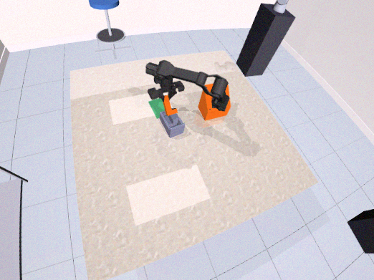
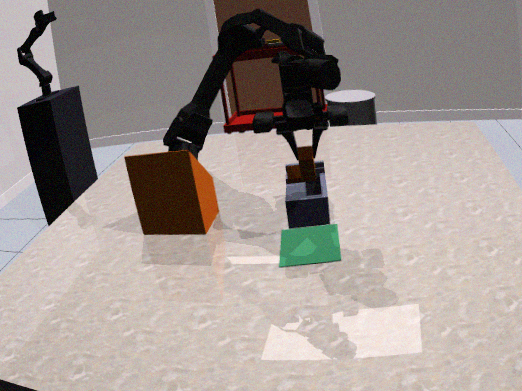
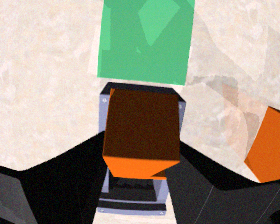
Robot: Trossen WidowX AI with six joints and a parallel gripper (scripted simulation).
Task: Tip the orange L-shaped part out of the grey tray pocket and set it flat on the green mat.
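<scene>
The orange L-shaped part (image 1: pixel 167 104) (image 2: pixel 307 165) (image 3: pixel 141 120) stands steeply on end, its L-shaped end lowest. My gripper (image 1: pixel 166 96) (image 2: pixel 306 154) (image 3: pixel 137 141) is shut on its raised upper end. The part hangs over the grey tray (image 1: pixel 176 131) (image 2: pixel 307 214) (image 3: pixel 103 117), whose pocket shows partly empty in the top and exterior views. The low end looks raised out of the pocket, but its exact gap to the tray is hard to tell. The green mat (image 1: pixel 155 104) (image 2: pixel 320 248) (image 3: pixel 120 45) lies flat beside the tray's end, with nothing on it.
A large orange block (image 1: pixel 211 107) (image 2: pixel 172 193) (image 3: pixel 267 147) stands to one side of the tray, by the arm's base. Pale light patches and the arm's shadow lie on the table top. A blue stool (image 1: pixel 104 1) and a dark pedestal (image 1: pixel 263 39) (image 2: pixel 60 148) stand farther off.
</scene>
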